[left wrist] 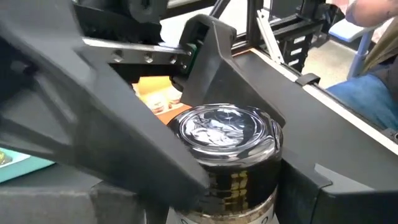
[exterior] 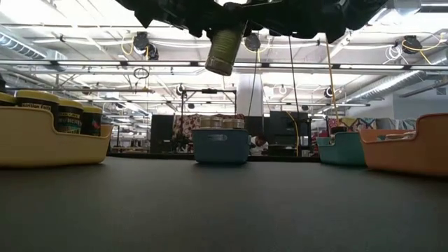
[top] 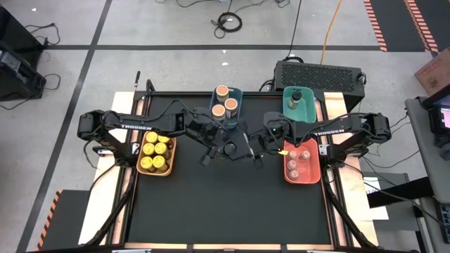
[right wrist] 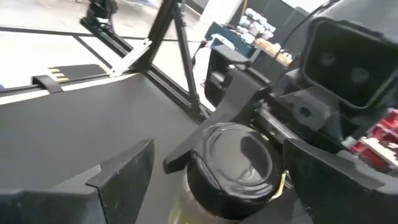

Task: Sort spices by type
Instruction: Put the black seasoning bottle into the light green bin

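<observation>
I had the left gripper closed on a dark-lidded spice jar, holding it in the air over the middle of the black table. In the left wrist view its fingers pressed against the jar's sides just under the glossy lid. In the low view the jar hung tilted, well clear of the tabletop.

My right gripper stood spread wide around the same jar; its two fingers sat either side of the lid with a gap between them and it, so I could not call that a grip.

Outward from there, the blue bin at the far edge held the peach-topped jars. Beside my left arm the orange bin was packed with yellow-lidded jars. On the right side the teal bin carried one dark olive jar, and the red bin in front of it held the tiny pinkish-topped jars. A person in blue trousers showed beyond the table in the left wrist view.
</observation>
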You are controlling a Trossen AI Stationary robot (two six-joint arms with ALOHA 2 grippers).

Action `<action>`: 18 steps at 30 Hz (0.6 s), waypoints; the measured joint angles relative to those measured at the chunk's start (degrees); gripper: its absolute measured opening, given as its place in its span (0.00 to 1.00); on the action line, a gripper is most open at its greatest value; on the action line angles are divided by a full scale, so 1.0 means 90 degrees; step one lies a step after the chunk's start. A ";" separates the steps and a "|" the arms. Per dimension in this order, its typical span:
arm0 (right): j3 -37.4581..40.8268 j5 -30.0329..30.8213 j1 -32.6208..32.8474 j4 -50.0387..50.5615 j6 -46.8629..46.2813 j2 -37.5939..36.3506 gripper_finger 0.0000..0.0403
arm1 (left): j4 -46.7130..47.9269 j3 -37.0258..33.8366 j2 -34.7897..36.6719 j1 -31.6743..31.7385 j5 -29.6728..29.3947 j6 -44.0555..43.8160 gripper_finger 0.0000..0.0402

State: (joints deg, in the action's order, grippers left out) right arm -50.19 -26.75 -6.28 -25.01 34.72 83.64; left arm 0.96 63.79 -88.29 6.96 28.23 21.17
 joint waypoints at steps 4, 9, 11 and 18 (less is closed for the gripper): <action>0.0000 -0.0099 0.0001 0.0058 0.0005 0.0086 0.86 | 0.0067 -0.0004 0.0000 0.0017 0.0000 -0.0149 0.53; -0.0012 -0.0085 0.0000 0.0034 0.0041 0.0161 0.82 | 0.0081 -0.0010 -0.0007 0.0018 0.0000 -0.0150 0.53; -0.0012 -0.0074 0.0000 0.0065 0.0049 0.0165 0.78 | 0.0094 -0.0010 -0.0010 0.0019 0.0000 -0.0150 0.53; -0.0012 -0.0042 -0.0001 0.0018 0.0051 0.0170 0.63 | 0.0155 -0.0010 -0.0010 0.0015 0.0105 -0.0148 0.53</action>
State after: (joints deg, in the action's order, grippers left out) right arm -50.30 -27.13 -6.29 -24.84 35.18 85.17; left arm 2.36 63.70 -88.38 7.09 29.17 19.84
